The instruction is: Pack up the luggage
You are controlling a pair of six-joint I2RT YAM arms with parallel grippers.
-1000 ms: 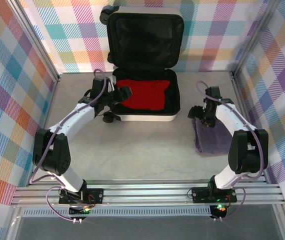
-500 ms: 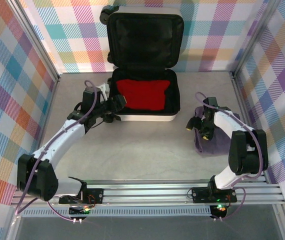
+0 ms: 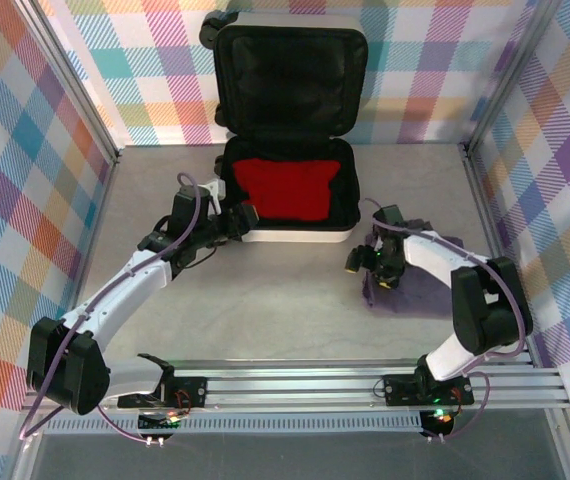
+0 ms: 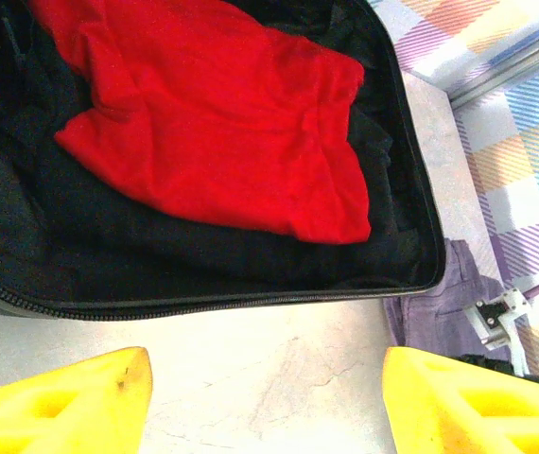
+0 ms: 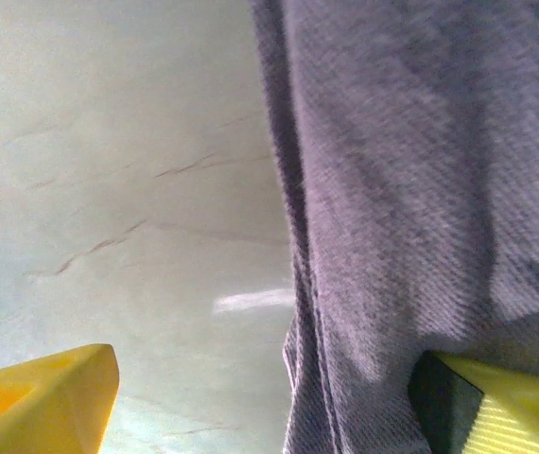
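Note:
The luggage (image 3: 295, 237), a white hard-shell suitcase, lies open at the back with its black-lined lid upright. A red cloth (image 3: 285, 190) rests in its base. My left gripper (image 3: 243, 222) hovers open at the case's front-left corner. In the left wrist view the left gripper (image 4: 265, 416) holds nothing, above bare table before the luggage's zipper rim (image 4: 203, 303) and the red cloth (image 4: 213, 123). My right gripper (image 3: 365, 268) is open at the left edge of a purple cloth (image 3: 420, 290). In the right wrist view the purple cloth (image 5: 421, 170) lies under one finger of the right gripper (image 5: 269, 407).
Checked walls enclose the table on three sides, with metal posts (image 3: 485, 120) at the corners. An aluminium rail (image 3: 295, 385) carrying both arm bases runs along the near edge. Bare table (image 3: 265, 300) lies between the arms. The purple cloth (image 4: 440, 307) lies right of the case.
My left gripper has drawn back from over the suitcase to its front-left corner. My right gripper has slid left and nearer, and the purple cloth's left edge has shifted left with it.

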